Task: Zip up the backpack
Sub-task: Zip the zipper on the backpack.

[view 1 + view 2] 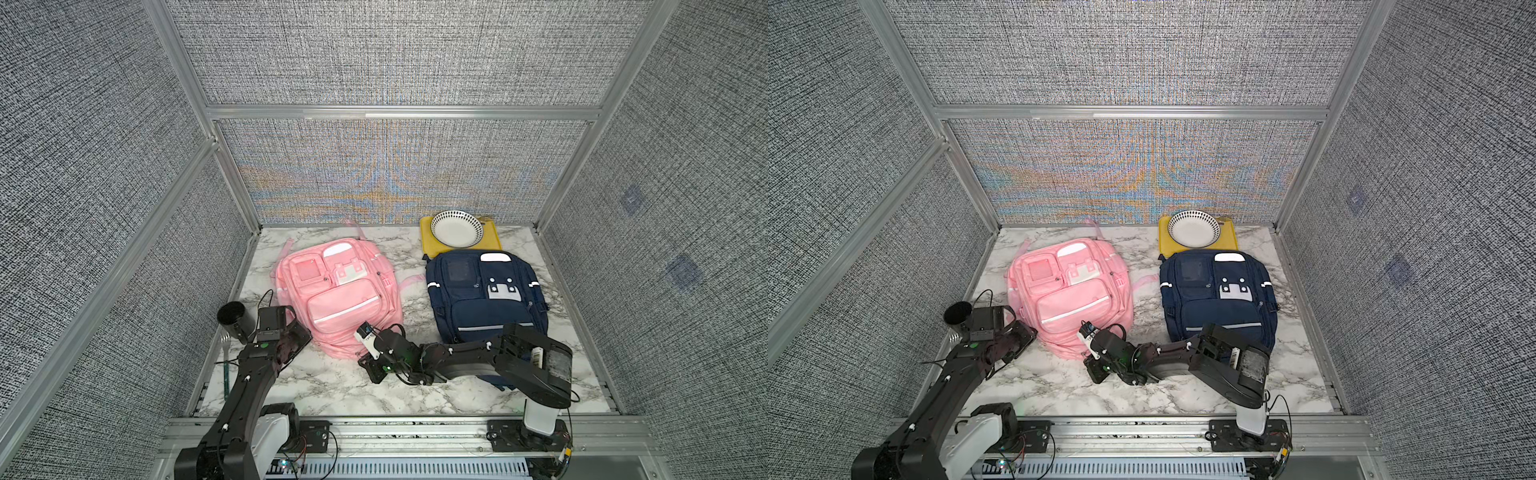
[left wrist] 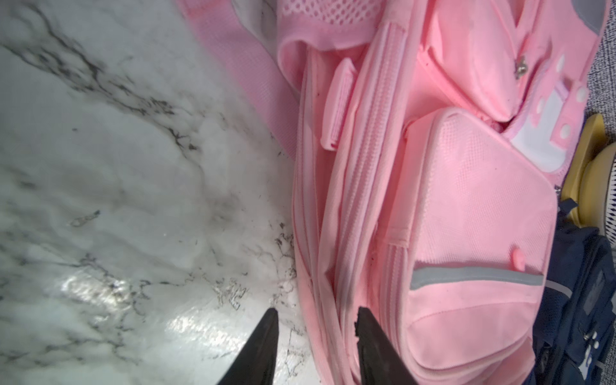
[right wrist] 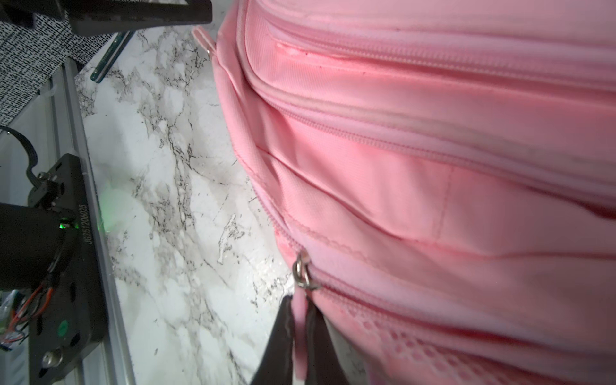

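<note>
A pink backpack point(image 1: 336, 295) lies flat, front pockets up, on the left half of a marble-patterned table point(image 1: 332, 386), with a navy backpack point(image 1: 484, 291) close by to its right; behind the navy bag a white bowl with a dark-patterned rim point(image 1: 456, 228) sits on a yellow tray point(image 1: 426, 245) at the back wall. A black cup point(image 1: 232, 318) rests at the table's left edge just beside the left arm's wrist, and a silver fork point(image 1: 225, 344) with a dark teal handle lies near it. The right arm point(image 1: 469, 353) reaches leftwards across the near end of the navy backpack, hiding part of it in both top views. In the left wrist view the left gripper point(image 2: 316, 313) stands with its jaws apart at the near left side of the pink backpack, one finger over bare table and one over the bag's piped edge; whether either touches the fabric cannot be told. In the right wrist view the right gripper point(image 3: 299, 301) is clamped together on the pink zip pull point(image 3: 301, 346) at the bag's near edge, just below the metal ring point(image 3: 302, 271) of the slider, with closed zipper lines running along the fabric above it
</note>
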